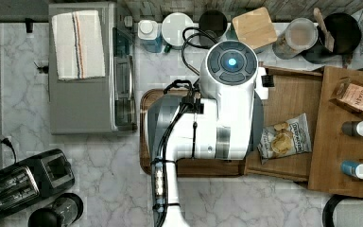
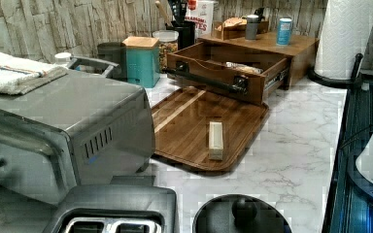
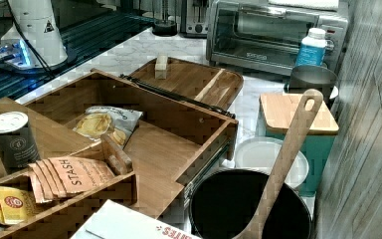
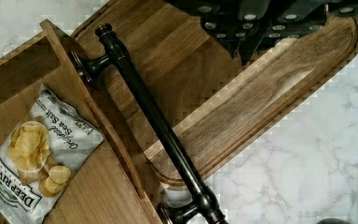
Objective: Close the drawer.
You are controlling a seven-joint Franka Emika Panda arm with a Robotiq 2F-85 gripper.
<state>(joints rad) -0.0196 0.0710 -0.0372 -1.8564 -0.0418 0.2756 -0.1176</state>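
Clearly, the drawer (image 2: 223,65) stands pulled out over the tray (image 2: 194,121), at 3 o'clock of the arm in the top view, so, jaw state untellable, a push glancing off its handle (image 4: 154,121) could skew it on its rails.

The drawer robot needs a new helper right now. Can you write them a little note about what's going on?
Gripper: hangs over the tray, holding nothing; whether it is open or shut cannot be told.
Drawer: pulled wide open from the cabinet, its front over the tray's edge. A chip bag lies inside. The dark bar handle on its front is free, with nothing touching it.
A small wooden block lies on the tray, clear of the drawer.
Done: nothing yet.
Left: bring the gripper to the drawer front or handle and push it all the way in.
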